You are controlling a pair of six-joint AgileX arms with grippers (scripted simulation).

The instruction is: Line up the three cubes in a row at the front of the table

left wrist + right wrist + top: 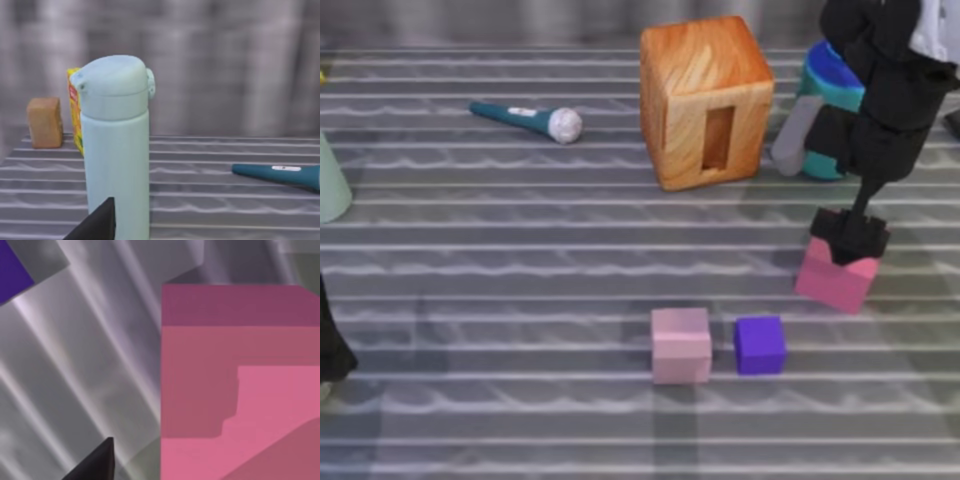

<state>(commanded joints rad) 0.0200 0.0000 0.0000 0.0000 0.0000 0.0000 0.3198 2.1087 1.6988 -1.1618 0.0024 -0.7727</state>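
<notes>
Cubes are sitting toward the front right part of the striped grey desk. Of the three, the pale pink cube and the small purple cube are lying side by side near the front middle, close together but with a narrow gap between them. To their right and a little farther back, the larger hot pink cube is sitting apart from the pair, turned at an angle to the stripes.

Directly over that hot pink cube, the right claw is reaching down from the right arm, its dark fingers sitting at the cube's top edge. Whether those fingers are apart or pressed against the cube I cannot tell; the right wrist view is filled mostly by the cube's pink faces, with a corner of the purple cube showing farther off.

At the left edge of the desk the left arm is staying out of the way, its claw not showing clearly, and its wrist camera is looking at a pale blue bottle.

Behind the cubes, a big orange wooden block with a slot is standing near the back middle, a teal microphone is lying to its left, and a teal cup is standing to its right, partly hidden by the right arm.
</notes>
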